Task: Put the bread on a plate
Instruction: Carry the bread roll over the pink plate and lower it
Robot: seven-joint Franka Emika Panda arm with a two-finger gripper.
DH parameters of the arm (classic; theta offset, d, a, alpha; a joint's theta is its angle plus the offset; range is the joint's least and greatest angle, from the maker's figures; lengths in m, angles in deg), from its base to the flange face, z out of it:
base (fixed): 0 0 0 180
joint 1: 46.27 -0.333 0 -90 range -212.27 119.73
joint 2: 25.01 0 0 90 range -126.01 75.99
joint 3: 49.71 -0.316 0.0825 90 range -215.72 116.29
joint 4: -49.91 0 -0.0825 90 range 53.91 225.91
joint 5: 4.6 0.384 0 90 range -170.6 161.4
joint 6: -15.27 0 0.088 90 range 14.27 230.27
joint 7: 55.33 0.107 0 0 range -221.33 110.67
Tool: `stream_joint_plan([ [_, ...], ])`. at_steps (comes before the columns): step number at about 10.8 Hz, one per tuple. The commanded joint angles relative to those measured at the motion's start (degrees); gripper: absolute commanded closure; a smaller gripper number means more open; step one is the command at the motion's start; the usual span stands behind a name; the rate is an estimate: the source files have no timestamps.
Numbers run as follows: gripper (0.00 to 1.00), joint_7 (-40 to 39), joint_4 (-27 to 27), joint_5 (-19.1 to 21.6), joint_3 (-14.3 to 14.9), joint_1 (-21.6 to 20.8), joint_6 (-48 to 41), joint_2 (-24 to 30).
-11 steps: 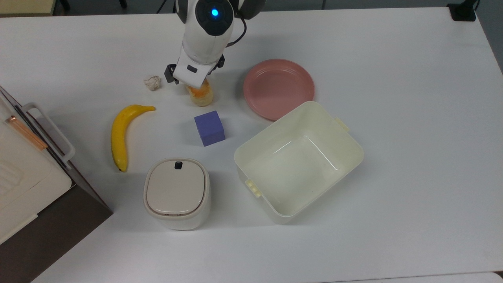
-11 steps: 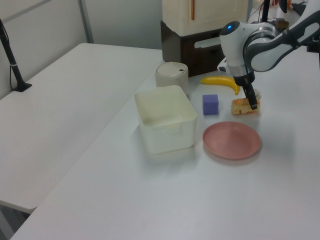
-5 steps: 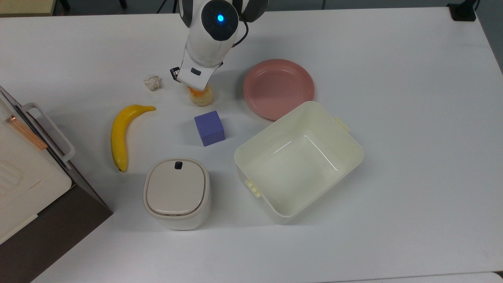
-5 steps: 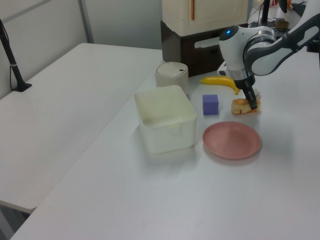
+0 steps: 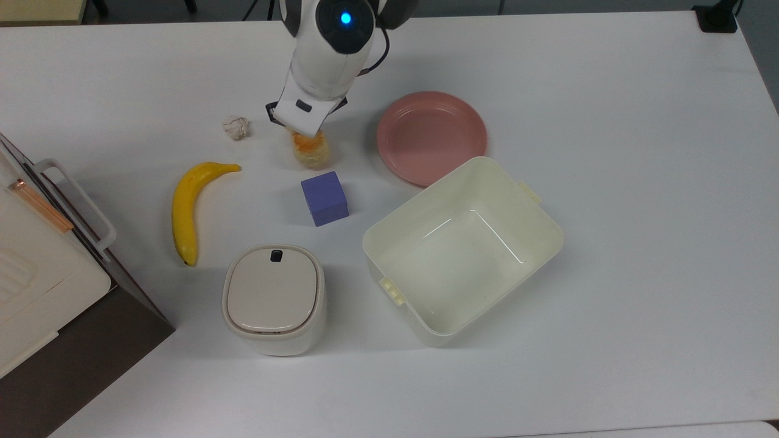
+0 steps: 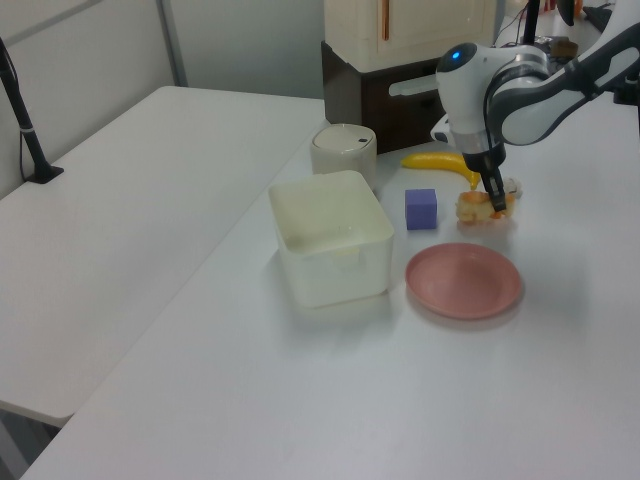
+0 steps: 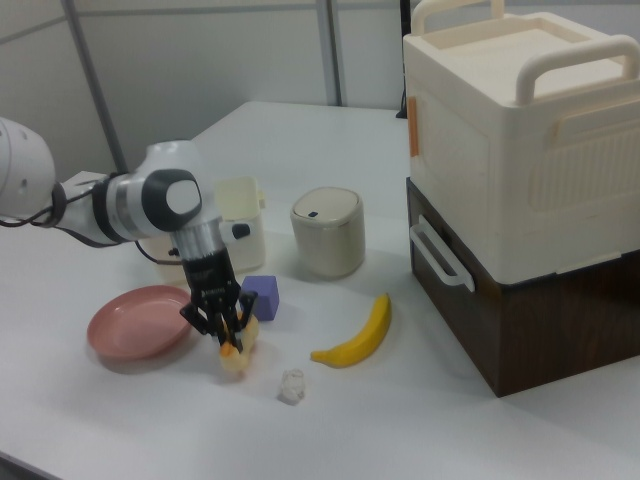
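The bread, a small roll with an orange top and pale sides, is just left of the pink plate in the top view. My gripper comes down on it from above and is shut on the bread, which sits tilted between the fingers, low over the table. In the left view the gripper pinches the bread behind the plate. The plate has nothing on it. The hand hides the fingertips in the top view.
A purple cube stands just in front of the bread. A banana and a small white ball lie at the top view's left. The cream tub abuts the plate. A lidded bin and a cabinet stand nearby.
The fingers have closed in on the bread. In the left view the bread has tipped and shifted slightly up and to the left.
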Motion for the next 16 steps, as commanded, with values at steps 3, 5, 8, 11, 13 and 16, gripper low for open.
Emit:
stream_joint_plan([
  [3, 1.0, 1.91, -2.07, 0.96, -7.46, -0.78, -8.85, 5.12],
  [5, 1.0, 2.17, -3.11, 1.05, -10.37, -0.78, -9.39, 5.21],
  [8, 1.0, 1.38, -4.7, 1.05, -14.57, -1.65, -9.65, 3.9],
  [11, 1.0, 1.73, -5.32, 1.14, -14.95, -7.27, -9.65, 2.49],
  [13, 1.0, 1.38, -5.41, 1.05, -15.03, -8.69, -9.22, -0.05],
  [16, 0.25, 1.99, -6.98, 1.31, -14.95, -7.73, -9.13, -0.77],
])
